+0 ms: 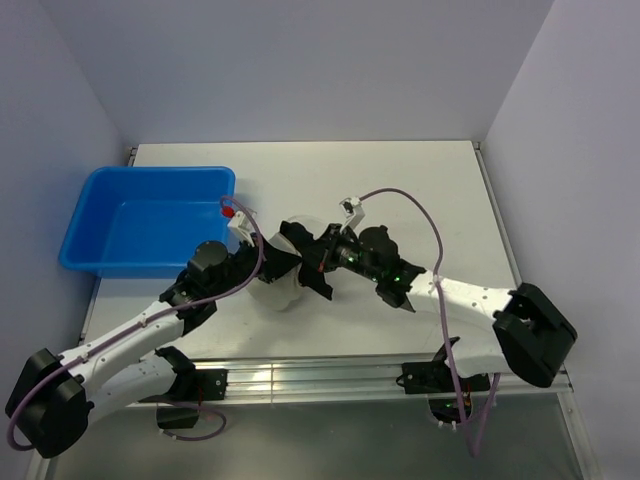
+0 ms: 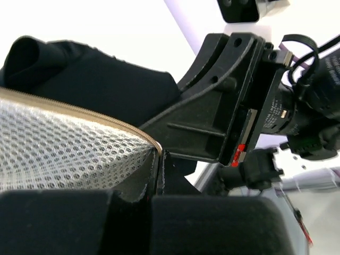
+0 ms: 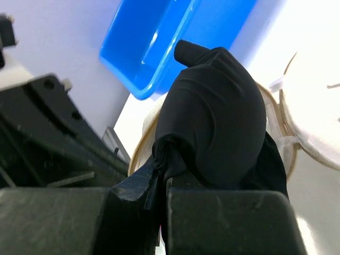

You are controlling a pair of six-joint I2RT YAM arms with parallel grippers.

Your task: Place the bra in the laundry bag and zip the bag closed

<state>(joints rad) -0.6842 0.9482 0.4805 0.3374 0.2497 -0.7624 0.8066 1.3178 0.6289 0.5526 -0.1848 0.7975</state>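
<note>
The laundry bag (image 1: 280, 292), white mesh with a tan rim, is held up over the table between both arms. It also shows in the left wrist view (image 2: 64, 143). My left gripper (image 2: 159, 171) is shut on the bag's rim edge and shows in the top view (image 1: 255, 258). My right gripper (image 3: 163, 183) is shut on a rounded black cloth (image 3: 218, 117), held over the bag's tan rim (image 3: 139, 146). It shows in the top view (image 1: 315, 262). The black cloth (image 2: 95, 79) lies just past the rim. No white or pale bra shows for certain.
A blue plastic tub (image 1: 150, 220) stands at the left, close behind the left arm, and also shows in the right wrist view (image 3: 175, 37). A pale rounded piece with a tan edge (image 3: 313, 117) lies right of the black cloth. Both grippers are nearly touching.
</note>
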